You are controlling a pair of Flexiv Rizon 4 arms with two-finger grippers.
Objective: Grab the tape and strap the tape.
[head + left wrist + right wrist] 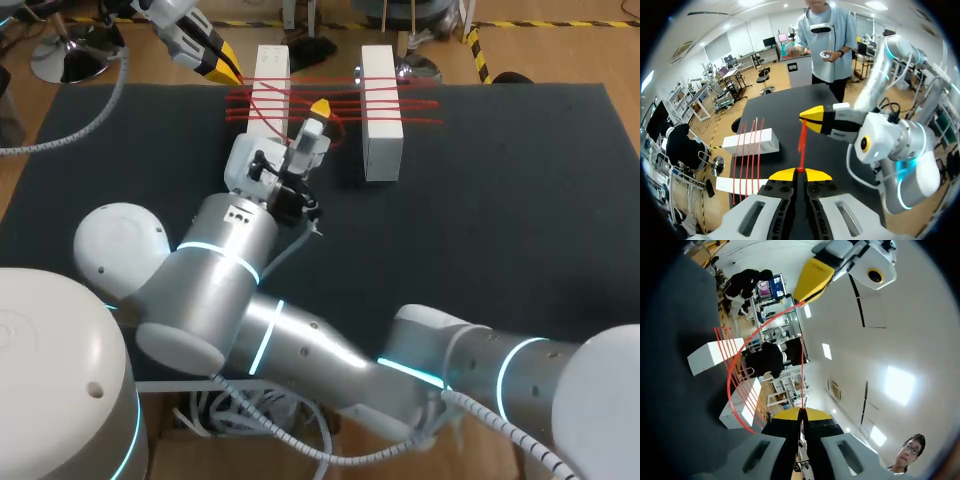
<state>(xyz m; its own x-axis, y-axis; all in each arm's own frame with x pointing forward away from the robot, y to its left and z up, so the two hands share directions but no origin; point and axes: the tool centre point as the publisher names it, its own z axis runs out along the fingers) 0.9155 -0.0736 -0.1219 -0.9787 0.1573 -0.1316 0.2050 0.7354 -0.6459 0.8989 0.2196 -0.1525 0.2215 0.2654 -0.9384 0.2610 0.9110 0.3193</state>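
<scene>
The red tape (802, 142) is several thin, bright strands laid side by side across two white blocks, so that parallel lines span the gap between them. The left block (270, 85) and the right block (381, 120) stand side by side, apart, on the far part of the dark mat (500, 200). A separate length is held in the left gripper (228, 62). It runs in a curve to the right gripper (320, 106), and both pinch it at their yellow tips.

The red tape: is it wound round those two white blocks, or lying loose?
Lying loose: several strands of the tape stretch across both white blocks. A separate length is held by both grippers.
</scene>
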